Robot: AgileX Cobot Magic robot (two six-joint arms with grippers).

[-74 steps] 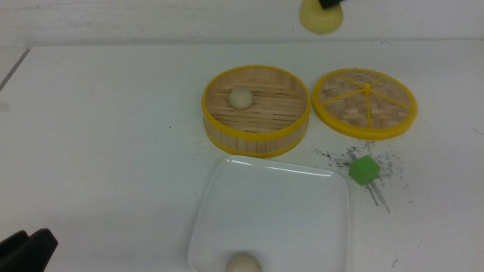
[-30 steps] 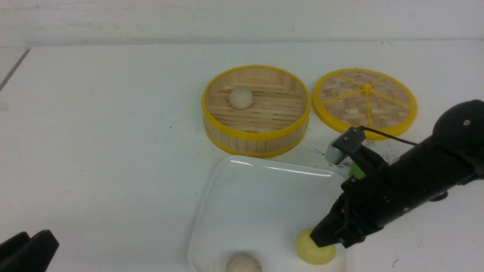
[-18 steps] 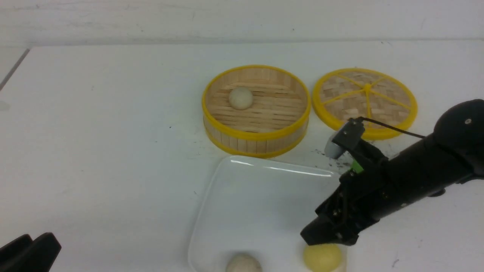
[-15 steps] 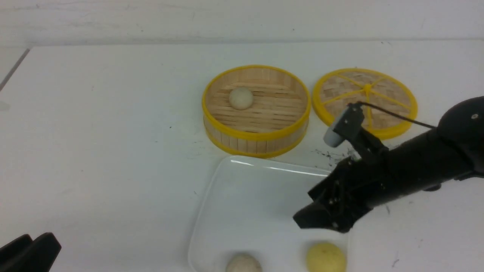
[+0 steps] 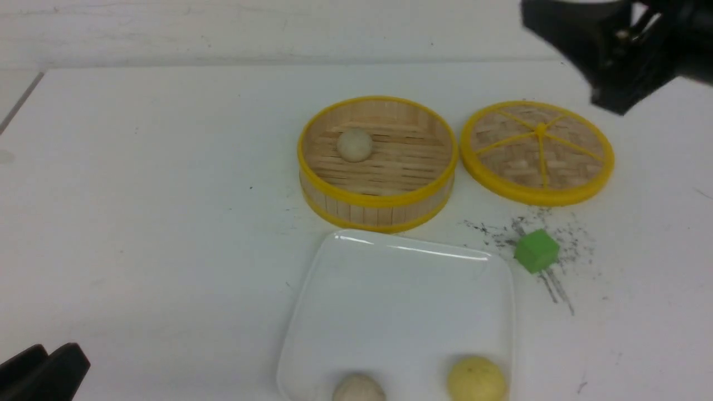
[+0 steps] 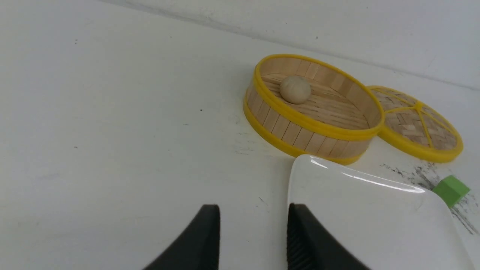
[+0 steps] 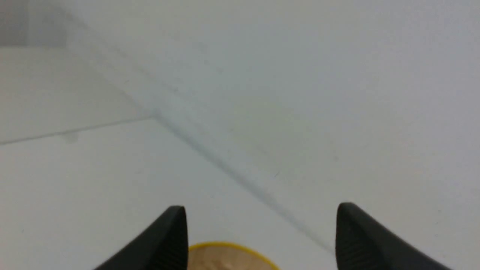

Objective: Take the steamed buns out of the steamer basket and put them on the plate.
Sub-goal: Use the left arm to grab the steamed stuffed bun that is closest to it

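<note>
1. Hanging high above the table (image 5: pixel 139 195) at the scene's 1 o'clock, up past the woven lid (image 5: pixel 537 150): right claw (image 7: pixel 260 221), spread wide, empty, touching nothing.
2. From its own wrist camera: black fingertips (image 7: pixel 174 228) far apart, with only pale table and wall between them. Just under them, a sliver of a yellow-rimmed wooden round; impossible to say whether basket or lid.
3. Parked low at the scene's 7 o'clock, well apart from the plate (image 5: pixel 401 301): left claw (image 6: pixel 254 210), partly open. Narrow gap of bare table between its two fingers, gripping nothing, touching none of the task's things.
4. Sitting in the steamer basket (image 5: pixel 379 209), at about 10 o'clock on its slat floor and near the wall: one off-white steamed bun (image 5: pixel 355 145), alone in there.
5. Resting on the plate, apart from each other: second off-white bun (image 5: pixel 359 389) at 6 o'clock, partly cut off by the picture's edge, and pale yellow bun (image 5: pixel 477 379) at 5 o'clock, close to the raised rim of that corner.
6. Standing at the plate's 12 o'clock: the basket, its lower yellow rim just beside the plate's far edge; touching or not, unclear.
7. Lying flat at the basket's 3 o'clock, just beside it with a slim gap: the lid, yellow spokes up.
8. Sitting at the plate's 2 o'clock, just off its corner, among dark smudges (image 5: pixel 501 234) on the table: green cube (image 5: pixel 536 250), clear of both claws.
</note>
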